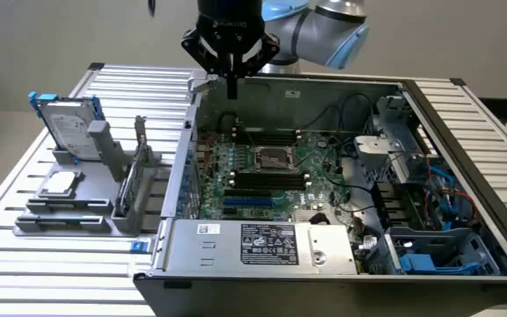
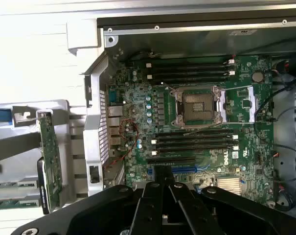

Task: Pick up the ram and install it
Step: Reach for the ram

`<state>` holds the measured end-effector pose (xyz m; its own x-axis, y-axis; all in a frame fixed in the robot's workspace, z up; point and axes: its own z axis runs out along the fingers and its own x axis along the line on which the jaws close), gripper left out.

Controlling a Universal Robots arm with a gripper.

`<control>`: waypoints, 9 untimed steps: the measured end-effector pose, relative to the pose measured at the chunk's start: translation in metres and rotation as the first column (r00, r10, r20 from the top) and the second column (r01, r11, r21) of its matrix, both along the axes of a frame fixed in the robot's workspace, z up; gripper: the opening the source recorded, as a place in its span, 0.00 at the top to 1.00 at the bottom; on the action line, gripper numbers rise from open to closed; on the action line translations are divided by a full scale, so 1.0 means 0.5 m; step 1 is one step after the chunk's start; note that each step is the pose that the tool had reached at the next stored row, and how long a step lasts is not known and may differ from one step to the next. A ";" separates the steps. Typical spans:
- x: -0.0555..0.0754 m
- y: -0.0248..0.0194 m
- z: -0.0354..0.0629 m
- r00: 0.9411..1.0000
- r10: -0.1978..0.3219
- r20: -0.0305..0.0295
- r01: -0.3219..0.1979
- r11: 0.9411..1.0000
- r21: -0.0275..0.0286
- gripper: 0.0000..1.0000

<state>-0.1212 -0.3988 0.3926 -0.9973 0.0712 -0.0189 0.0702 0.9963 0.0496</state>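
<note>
My gripper point(image 1: 232, 89) hangs above the motherboard of the open computer case point(image 1: 465, 132), fingers shut together with nothing between them. In the wrist view the gripper point(image 2: 162, 171) points down over the motherboard point(image 2: 138, 93). Black memory slots point(image 2: 187, 71) lie on one side of the processor socket point(image 2: 199, 105), and more slots point(image 2: 192, 139) on the other. The ram looks like the thin dark green strip point(image 2: 13, 203) standing in the grey holder point(image 1: 24, 224) outside the case, at the exterior view's left, well away from the gripper.
On the holder stand a silver hard drive with blue rails point(image 1: 64, 122), an upright green card with a metal bracket point(image 2: 50, 156) and a small square chip point(image 1: 60, 185). Cables, a drive cage point(image 1: 395, 132) and a power supply point(image 1: 263, 241) crowd the case's other sides.
</note>
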 end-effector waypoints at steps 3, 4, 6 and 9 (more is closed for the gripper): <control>0.000 0.0000 0.000 1.000 0.000 0.000 0.000 1.000 0.000 0.89; 0.000 0.0000 0.000 1.000 0.000 0.000 0.000 1.000 0.000 0.89; 0.000 0.0000 0.000 1.000 0.000 0.000 0.000 1.000 0.000 0.89; 0.000 0.0000 0.000 1.000 0.000 0.000 0.000 1.000 0.000 0.89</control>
